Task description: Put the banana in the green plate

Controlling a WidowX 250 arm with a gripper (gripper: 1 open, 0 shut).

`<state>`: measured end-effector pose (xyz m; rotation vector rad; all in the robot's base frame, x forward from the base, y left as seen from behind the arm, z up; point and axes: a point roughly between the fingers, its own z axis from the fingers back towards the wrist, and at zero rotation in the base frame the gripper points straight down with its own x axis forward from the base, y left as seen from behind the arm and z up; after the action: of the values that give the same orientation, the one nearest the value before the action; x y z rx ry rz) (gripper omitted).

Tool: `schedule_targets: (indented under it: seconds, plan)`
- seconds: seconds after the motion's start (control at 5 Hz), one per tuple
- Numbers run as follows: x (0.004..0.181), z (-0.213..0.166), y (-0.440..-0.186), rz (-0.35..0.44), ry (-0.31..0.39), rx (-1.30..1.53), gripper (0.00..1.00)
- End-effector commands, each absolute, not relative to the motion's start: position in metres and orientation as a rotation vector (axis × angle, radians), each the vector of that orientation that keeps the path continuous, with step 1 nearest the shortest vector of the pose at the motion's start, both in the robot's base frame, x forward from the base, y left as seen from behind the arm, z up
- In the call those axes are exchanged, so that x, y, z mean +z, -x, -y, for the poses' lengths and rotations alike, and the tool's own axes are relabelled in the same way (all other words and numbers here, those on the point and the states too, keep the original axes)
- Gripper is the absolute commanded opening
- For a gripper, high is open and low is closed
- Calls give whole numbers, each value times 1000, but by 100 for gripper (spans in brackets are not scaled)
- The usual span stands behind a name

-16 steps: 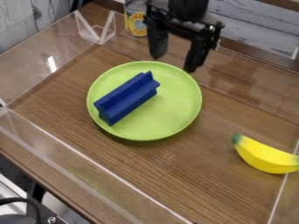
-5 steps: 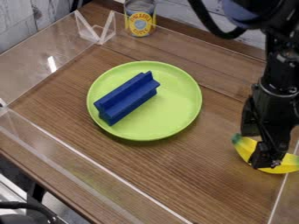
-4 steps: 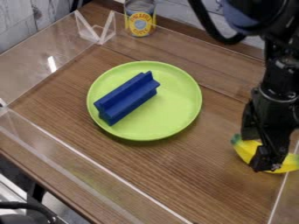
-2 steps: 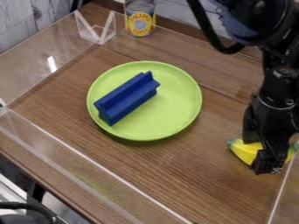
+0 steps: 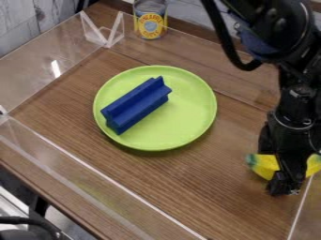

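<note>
In the single camera view, the gripper (image 5: 283, 172) at the lower right of the frame has sunk over the last second until its dark fingers straddle the banana (image 5: 265, 163), which lies on the wooden table (image 5: 150, 187) and now shows only as yellow patches with a green tip on either side of them. Its jaws stand wide open and have hold of nothing yet. Closing on the banana looks to be the next step, before carrying it up and left to the green plate (image 5: 189, 117), where a blue block (image 5: 134, 103) already lies.
</note>
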<state>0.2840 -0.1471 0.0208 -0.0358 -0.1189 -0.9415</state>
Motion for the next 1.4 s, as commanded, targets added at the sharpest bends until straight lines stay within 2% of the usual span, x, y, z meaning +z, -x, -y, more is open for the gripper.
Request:
schedule_targets:
  seconds: [0.0, 1.2]
  plan:
    - [33, 150, -287, 146, 32, -943, 0]
    - [65, 140, -279, 31, -11, -953, 0]
